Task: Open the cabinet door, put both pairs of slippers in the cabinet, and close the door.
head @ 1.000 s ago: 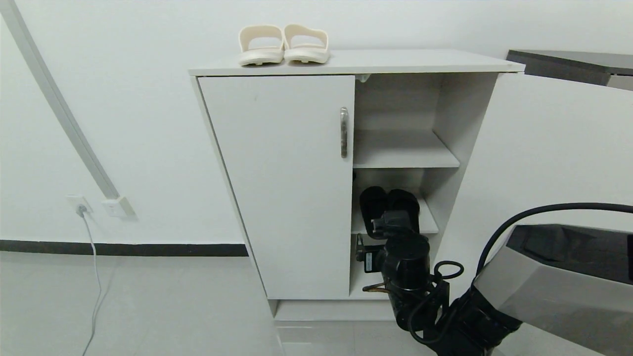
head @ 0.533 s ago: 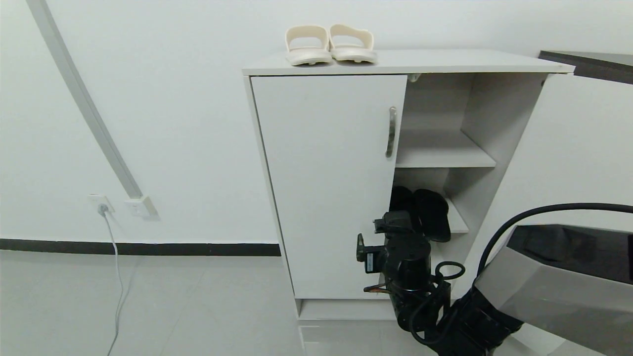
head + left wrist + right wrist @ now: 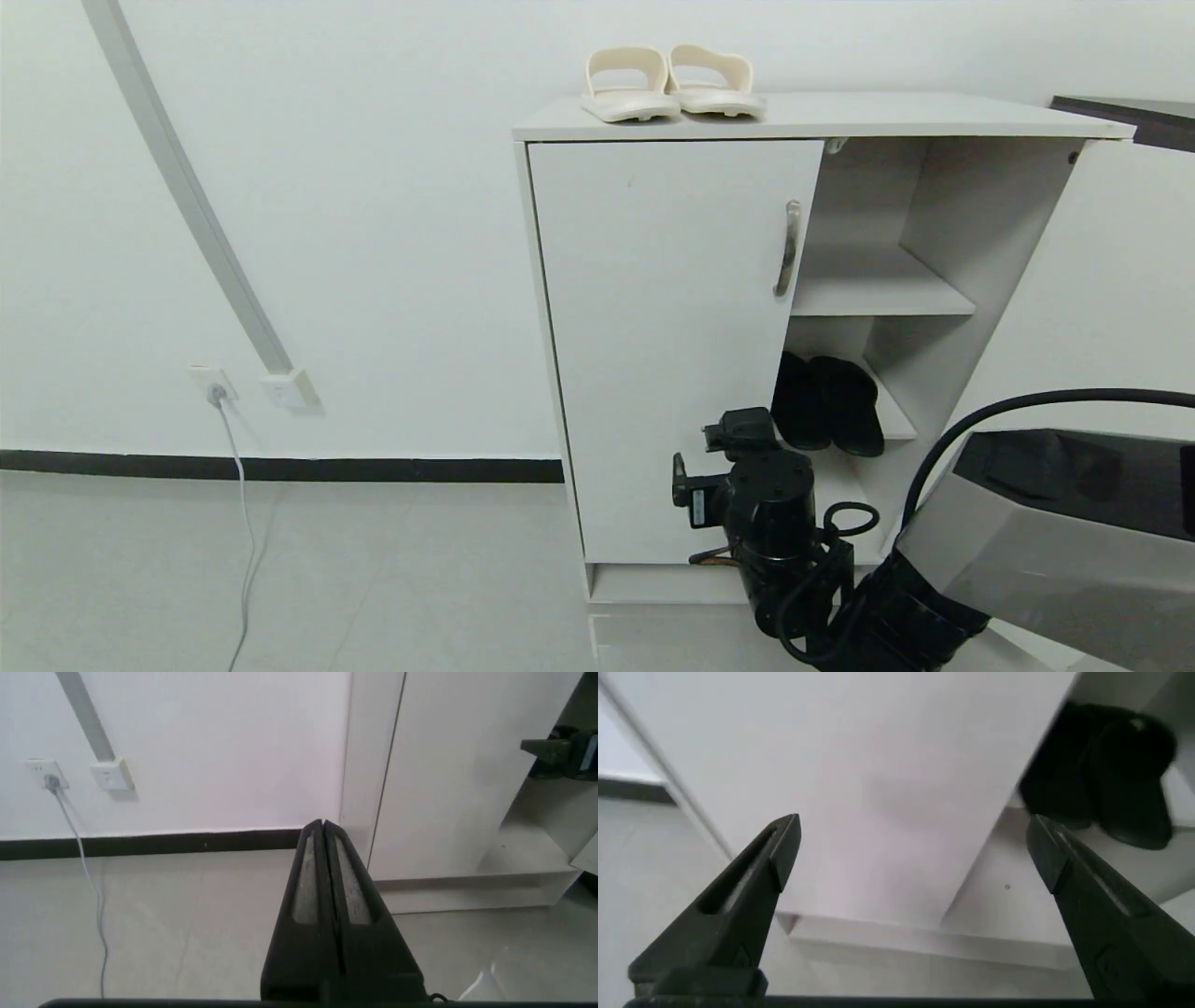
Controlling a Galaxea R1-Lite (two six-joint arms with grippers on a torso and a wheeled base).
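Observation:
A white cabinet (image 3: 934, 112) stands against the wall, its left door (image 3: 672, 345) closed and its right door (image 3: 1120, 280) swung open. A cream pair of slippers (image 3: 672, 84) rests on its top. A black pair of slippers (image 3: 831, 415) lies on the lower shelf inside, and also appears as black slippers (image 3: 1120, 775) in the right wrist view. My right gripper (image 3: 740, 431) (image 3: 913, 826) is open and holds nothing, low in front of the closed door's inner edge, just left of the black pair. My left gripper (image 3: 322, 859) is shut on nothing above the floor, left of the cabinet (image 3: 448, 765).
The upper shelf (image 3: 878, 289) inside is bare. A metal handle (image 3: 790, 247) sits on the closed door. A wall socket (image 3: 213, 385) with a hanging cable (image 3: 245, 523) and a slanted conduit (image 3: 187, 187) are on the wall to the left. Open floor lies before the cabinet.
The whole head picture has shifted right, so the camera moved. Against the cabinet, my right gripper has drawn back and left, away from the black slippers, which stay on the shelf.

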